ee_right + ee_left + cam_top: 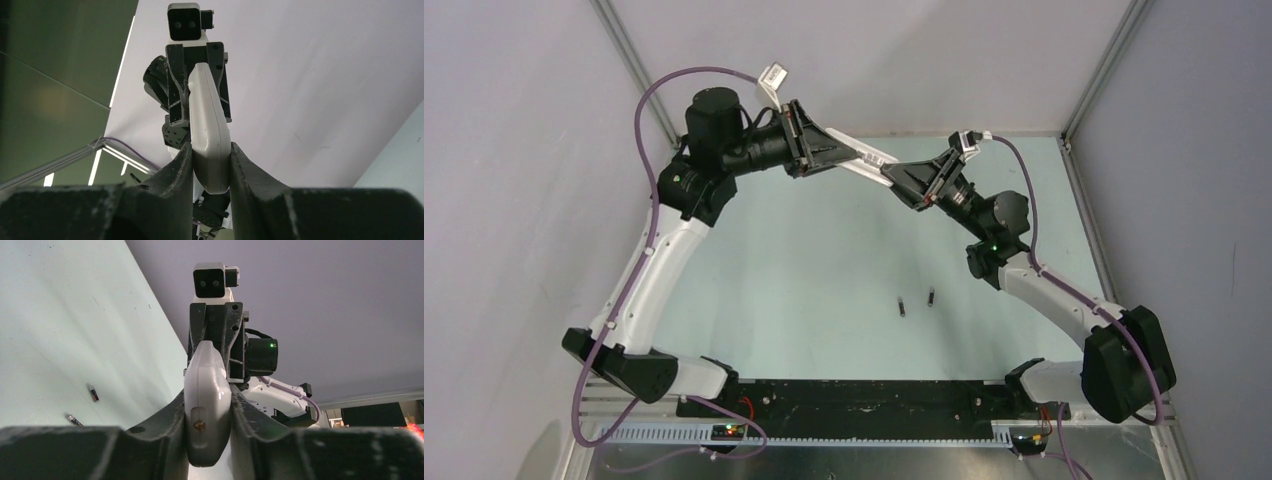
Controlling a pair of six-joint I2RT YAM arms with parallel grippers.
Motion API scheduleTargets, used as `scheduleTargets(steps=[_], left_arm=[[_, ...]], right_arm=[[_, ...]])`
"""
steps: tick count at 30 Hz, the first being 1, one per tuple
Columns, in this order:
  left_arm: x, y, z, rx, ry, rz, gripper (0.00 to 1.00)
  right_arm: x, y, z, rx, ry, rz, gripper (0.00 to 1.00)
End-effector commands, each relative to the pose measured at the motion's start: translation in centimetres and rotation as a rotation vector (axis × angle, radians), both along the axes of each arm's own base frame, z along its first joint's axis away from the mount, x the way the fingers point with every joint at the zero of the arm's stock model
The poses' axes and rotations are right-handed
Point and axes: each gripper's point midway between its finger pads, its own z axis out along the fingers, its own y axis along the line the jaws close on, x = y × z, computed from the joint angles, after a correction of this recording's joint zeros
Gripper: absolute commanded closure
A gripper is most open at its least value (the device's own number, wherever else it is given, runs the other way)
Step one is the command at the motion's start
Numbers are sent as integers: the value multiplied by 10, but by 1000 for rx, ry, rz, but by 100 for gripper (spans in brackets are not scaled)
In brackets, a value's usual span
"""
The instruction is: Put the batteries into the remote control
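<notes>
Remote control [207,367] clamped, left claw [208,402], right claw [210,152]

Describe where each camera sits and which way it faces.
Top: above and behind, looking down on the table; both arms show.
Left wrist: faces along the remote toward the right gripper; own fingers show.
Right wrist: faces along the remote toward the left gripper; own fingers show.
Shared: top and left wrist both show the batteries; all show the remote.
</notes>
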Motion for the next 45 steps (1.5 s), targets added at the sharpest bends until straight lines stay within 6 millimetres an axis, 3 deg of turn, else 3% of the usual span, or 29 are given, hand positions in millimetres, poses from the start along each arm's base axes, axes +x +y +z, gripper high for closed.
scheduleTargets(steps=[1,3,6,13,20,22,26,31,33,35,36,38,40,45], left_arm=[[-6,5,18,-39,-41,-23,62],[1,14,16,-32,-48,19,54],[6,22,11,-24,-42,59,50],[6,23,-2,-12,-17,55,51],[8,22,-2,-16,-22,48,51],[8,21,-2,-15,-20,45,53],[8,21,-1,-14,-30,40,68],[9,20,-4,-10,-29,35,98],[9,20,-5,-6,-38,33,100],[9,21,-6,2,-51,32,100],[10,21,-6,6,-57,37,100],[11,23,-7,16,-73,42,100],[12,25,-8,25,-90,46,100],[16,27,-19,60,-119,48,100]], right_arm=[[-8,-5,26,43,-66,24,85],[-7,-6,24,24,-65,17,84],[-6,-7,23,9,-66,1,84],[-4,-3,20,-2,-72,17,81],[-1,4,16,-20,-72,50,81],[1,6,14,-24,-63,56,81],[3,9,8,-29,-45,73,81],[5,11,4,-36,-29,78,81],[7,10,2,-51,-24,67,77],[9,8,-1,-77,-20,41,61],[9,4,2,-91,-44,12,36],[14,-3,-4,-144,-32,-36,6],[20,-13,-16,-209,-7,-82,1],[25,-40,-23,-296,-34,-229,1]])
